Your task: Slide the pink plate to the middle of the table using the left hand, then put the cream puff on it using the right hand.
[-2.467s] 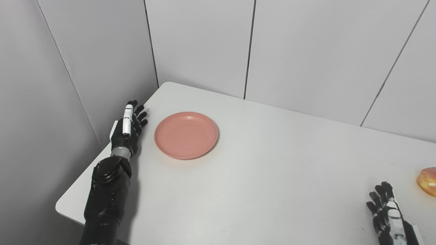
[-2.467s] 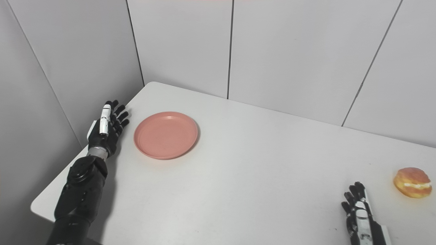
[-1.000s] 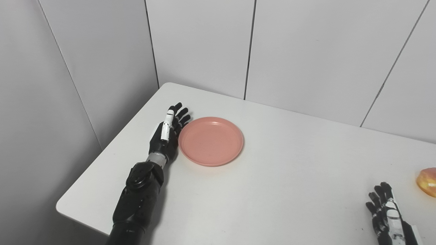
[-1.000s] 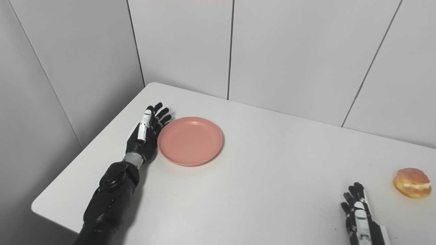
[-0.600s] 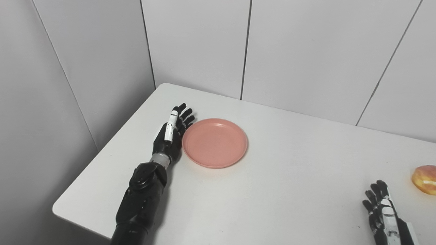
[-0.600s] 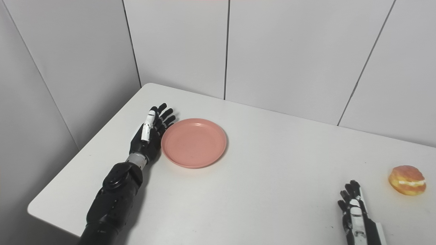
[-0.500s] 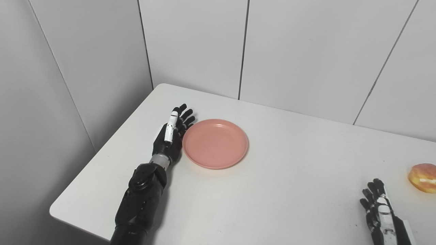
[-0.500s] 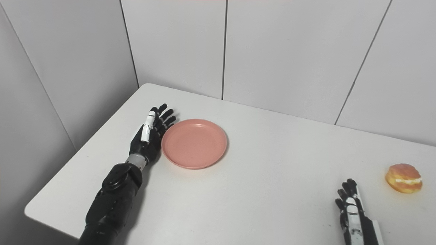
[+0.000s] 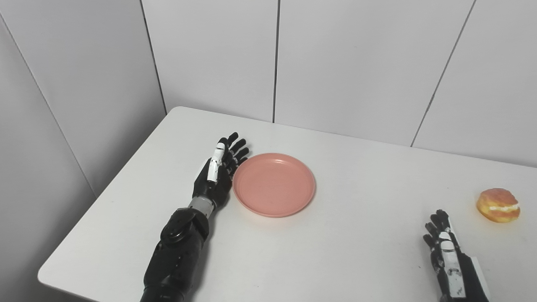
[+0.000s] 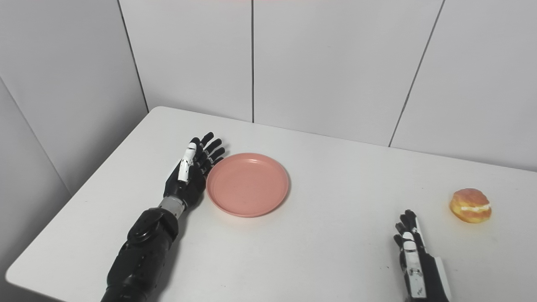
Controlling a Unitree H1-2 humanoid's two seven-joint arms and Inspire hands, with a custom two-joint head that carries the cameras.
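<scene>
Left hand (image 9: 217, 174): black articulated shell with one white-backed finger, fingers straight and slightly fanned, holding nothing. It stands on edge, palm side against the left rim of the pink plate (image 9: 274, 184); looks like contact, no visible gap.

Plate: round, shallow, smooth matte plastic with a low raised rim, nothing on it. Sits flat on the white table (image 9: 335, 251), left of the table's middle.

Right hand (image 10: 413, 253): same black and white build, fingers extended and close together, nothing held, well to the right of the plate near the front edge.

Cream puff (image 10: 470, 205): rounded, golden-brown crust, white cream line through its middle, far right of the plate, beyond the right hand and apart from it.

Table top is smooth with rounded corners. Grey panelled walls behind.
</scene>
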